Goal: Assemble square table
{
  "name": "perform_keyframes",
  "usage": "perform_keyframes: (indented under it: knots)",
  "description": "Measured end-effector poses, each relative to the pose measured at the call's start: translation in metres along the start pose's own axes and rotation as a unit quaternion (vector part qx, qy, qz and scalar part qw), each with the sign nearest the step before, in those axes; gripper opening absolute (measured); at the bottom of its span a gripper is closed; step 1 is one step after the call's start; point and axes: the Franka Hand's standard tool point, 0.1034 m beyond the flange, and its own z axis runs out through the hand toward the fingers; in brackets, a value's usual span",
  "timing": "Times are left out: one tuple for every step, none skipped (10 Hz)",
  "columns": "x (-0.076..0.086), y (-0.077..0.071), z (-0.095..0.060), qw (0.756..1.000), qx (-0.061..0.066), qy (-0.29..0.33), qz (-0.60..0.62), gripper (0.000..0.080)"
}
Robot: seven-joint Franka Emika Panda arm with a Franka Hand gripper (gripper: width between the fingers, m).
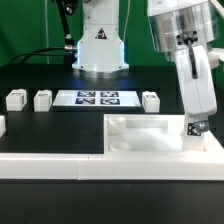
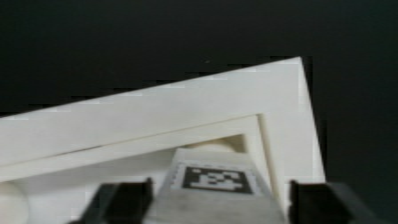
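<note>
White rail (image 1: 50, 165) in front, jaws closed on tagged leg (image 2: 217, 180), tabletop (image 1: 130, 125) partly hidden.

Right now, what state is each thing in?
Gripper: closed, fingers either side of the tagged leg in the tray's corner.
Tray: flat, rim up, against the rail.
Blocks: loose, unfitted, lying apart.
Marker board: lying flat.

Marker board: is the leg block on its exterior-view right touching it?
Apart. Exterior view shows black table between the leg block and the marker board.
</note>
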Motion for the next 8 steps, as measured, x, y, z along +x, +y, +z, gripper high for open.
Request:
perform_keyframes:
  knots:
    - [-0.003,0.004,0.001,0.996,-0.010,0.012,-0.086,0.0513]
    - [-0.005,-0.001,-0.001,0.977,-0.013,0.021,-0.210,0.0623]
    - [-0.004,-0.001,0.000,0.975,-0.011,0.019,-0.220,0.0642]
    - [-0.003,-0.001,0.000,0.966,-0.012,0.020,-0.257,0.0642]
    - [-0.003,-0.001,0.000,0.954,-0.013,0.019,-0.298,0.0648]
    - [-0.003,-0.001,0.000,0.945,-0.013,0.019,-0.327,0.0648]
    - [-0.001,-0.002,-0.001,0.928,-0.018,0.021,-0.372,0.0649]
    - [0.006,-0.006,-0.007,0.882,-0.033,0.035,-0.468,0.0649]
